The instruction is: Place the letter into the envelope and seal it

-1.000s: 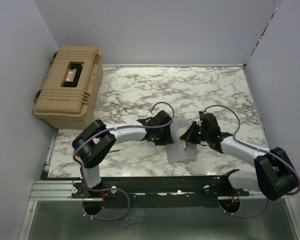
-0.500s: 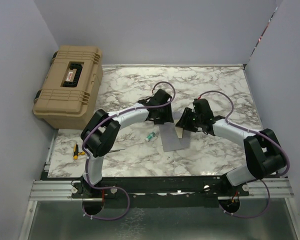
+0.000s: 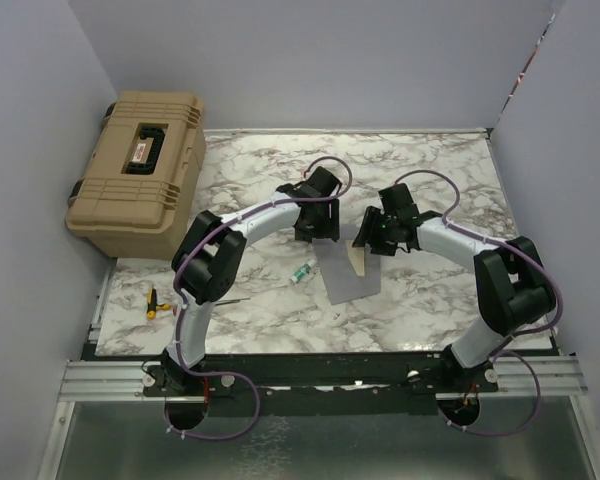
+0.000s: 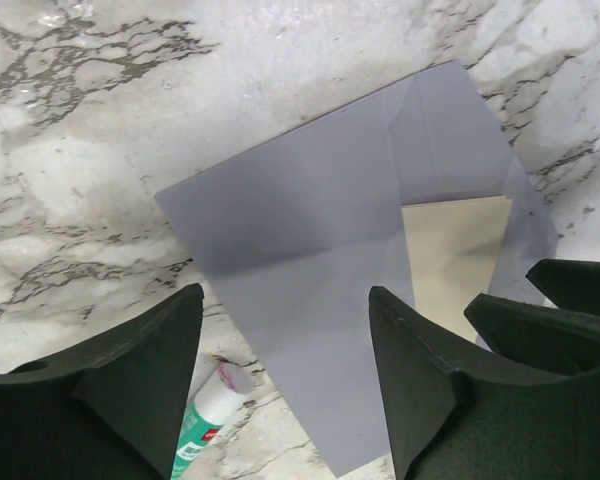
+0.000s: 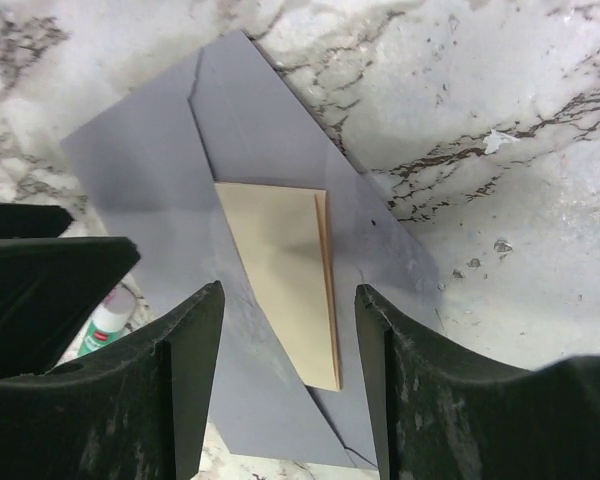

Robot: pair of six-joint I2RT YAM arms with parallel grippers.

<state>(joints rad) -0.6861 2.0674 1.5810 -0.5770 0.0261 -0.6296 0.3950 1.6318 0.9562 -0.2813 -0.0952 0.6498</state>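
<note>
My left gripper hangs over the envelope with its jaws apart and nothing between them. My right gripper hangs over the envelope too, jaws also apart and holding nothing. In the overhead view the left gripper stands at the envelope's far left corner and the right gripper at its far right corner, the two close together.

The envelope lies flat on the marble worktop. The letter lies on the right part of the envelope. One of its long sides is covered by a grey panel and the rest shows as a peach wedge with grey paper around it. From my left wrist the letter sits beside my right-hand finger.

A green-and-white glue stick lies just left of the envelope, apart from it. A yellow-handled screwdriver lies further left of the envelope, and a tan hard case stands well to the envelope's far left.
</note>
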